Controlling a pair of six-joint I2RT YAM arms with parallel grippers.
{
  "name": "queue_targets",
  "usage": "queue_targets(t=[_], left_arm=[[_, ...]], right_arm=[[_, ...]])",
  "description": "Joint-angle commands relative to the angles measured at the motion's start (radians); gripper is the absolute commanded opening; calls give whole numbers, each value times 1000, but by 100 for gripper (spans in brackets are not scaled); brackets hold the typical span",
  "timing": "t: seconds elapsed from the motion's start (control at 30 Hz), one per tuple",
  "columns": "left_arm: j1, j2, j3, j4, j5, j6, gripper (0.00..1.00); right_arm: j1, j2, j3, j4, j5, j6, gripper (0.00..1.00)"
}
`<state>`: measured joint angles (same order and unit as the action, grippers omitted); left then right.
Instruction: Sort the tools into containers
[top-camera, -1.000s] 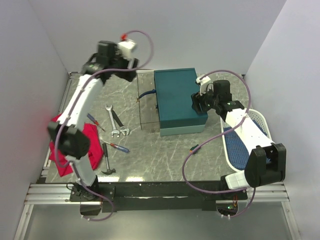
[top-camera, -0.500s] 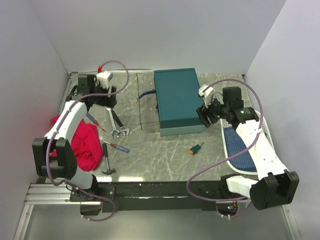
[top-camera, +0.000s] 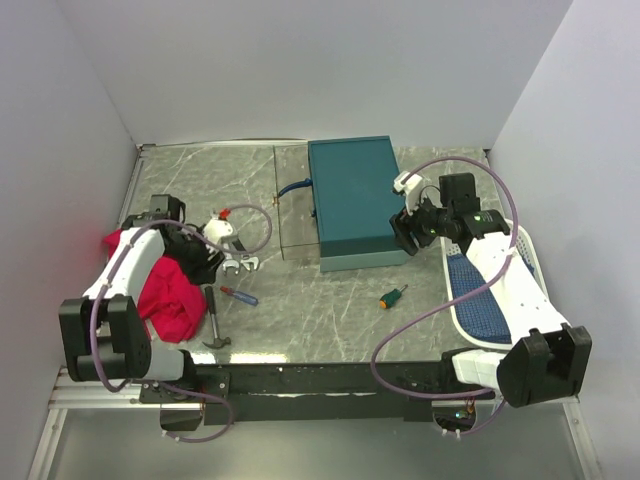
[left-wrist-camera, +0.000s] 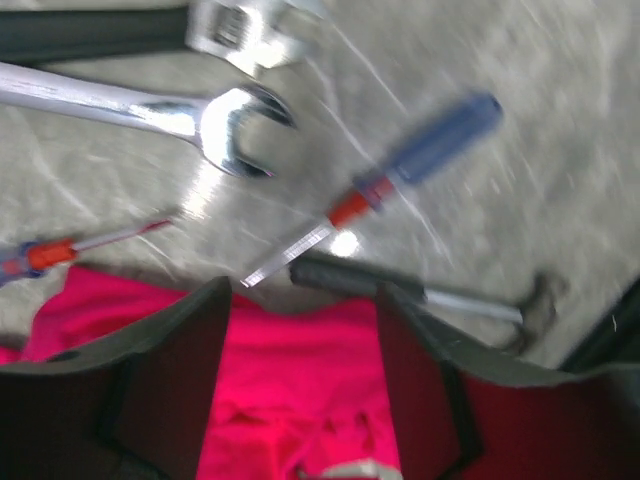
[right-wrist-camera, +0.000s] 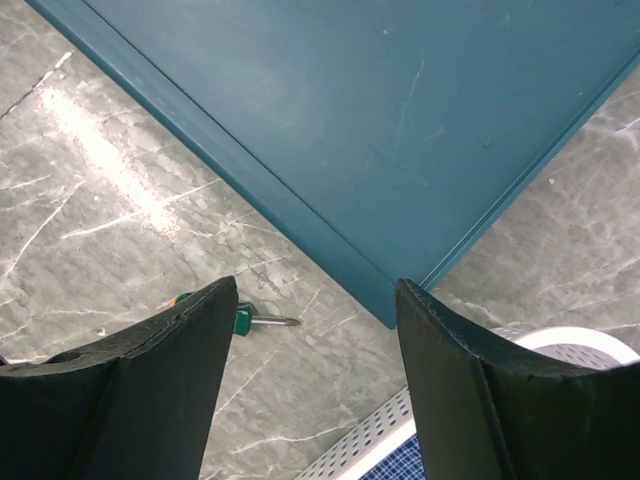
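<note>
The left arm has swung away from the far left corner and come down toward the near left, so the left gripper (left-wrist-camera: 302, 295) now hangs low at the edge of the red cloth (top-camera: 170, 295) beside the loose tools. The right arm has hardly shifted, and the stubby screwdriver (top-camera: 393, 296) lies where it lay half a second ago. The left gripper's fingers stand apart with nothing between them, only the cloth showing below. Just beyond its fingertips lies the red-and-blue screwdriver (left-wrist-camera: 420, 160), angled across the table (top-camera: 330, 300), its tip pointing back toward the gap. The black-handled hammer (left-wrist-camera: 420, 290) lies just off the right finger, partly at the cloth's edge. An open-ended wrench (left-wrist-camera: 150, 105) lies farther out, with a second wrench head (left-wrist-camera: 250, 30) beyond it. A smaller red-and-blue driver (left-wrist-camera: 60, 250) lies to the left, blurred. The right gripper (right-wrist-camera: 315, 290) is likewise spread and holds nothing, hovering over the near right corner of the closed teal box (right-wrist-camera: 400, 100). The stubby screwdriver lies on the table below its left finger, and the white basket (right-wrist-camera: 585, 345) is by its right finger.
</note>
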<state>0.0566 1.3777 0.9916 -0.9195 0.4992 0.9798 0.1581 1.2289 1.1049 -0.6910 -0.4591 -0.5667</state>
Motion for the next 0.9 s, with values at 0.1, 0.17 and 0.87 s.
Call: queue_targets(t=[0.1, 0.17, 0.87], left_arm=[[-9, 38, 1, -255, -50, 93, 55], [-50, 38, -17, -236, -8, -51, 55], [-304, 20, -108, -90, -432, -768, 50]], right_arm=[[-3, 18, 0, 64, 11, 25, 72], [-3, 20, 0, 62, 13, 25, 72], [-3, 64, 6, 51, 62, 11, 72]])
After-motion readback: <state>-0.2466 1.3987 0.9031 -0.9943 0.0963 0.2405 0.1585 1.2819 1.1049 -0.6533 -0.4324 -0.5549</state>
